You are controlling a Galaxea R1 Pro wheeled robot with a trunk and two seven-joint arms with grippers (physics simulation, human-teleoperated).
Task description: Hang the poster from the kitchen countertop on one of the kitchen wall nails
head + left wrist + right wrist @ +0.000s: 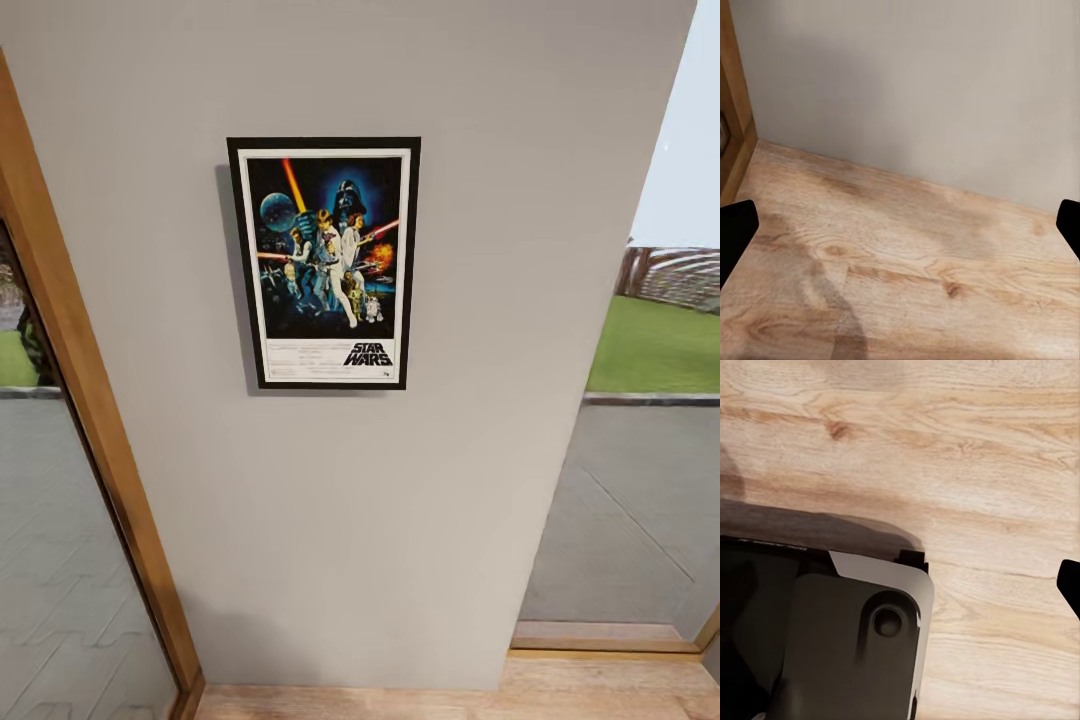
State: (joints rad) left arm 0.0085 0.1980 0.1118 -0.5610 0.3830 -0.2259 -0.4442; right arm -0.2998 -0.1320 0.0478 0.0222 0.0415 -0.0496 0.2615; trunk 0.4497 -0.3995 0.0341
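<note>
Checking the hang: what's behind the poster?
The poster sits upright against a plain grey wall, casting a narrow shadow along its left edge. Any nail behind it is covered by the frame, so it cannot be seen.

You face pale grey wall point(400, 480) mid-frame; wooden door frame point(90, 420) at left, light wood floor point(450, 700) along bottom, lawn point(655, 345) at right.
</note>
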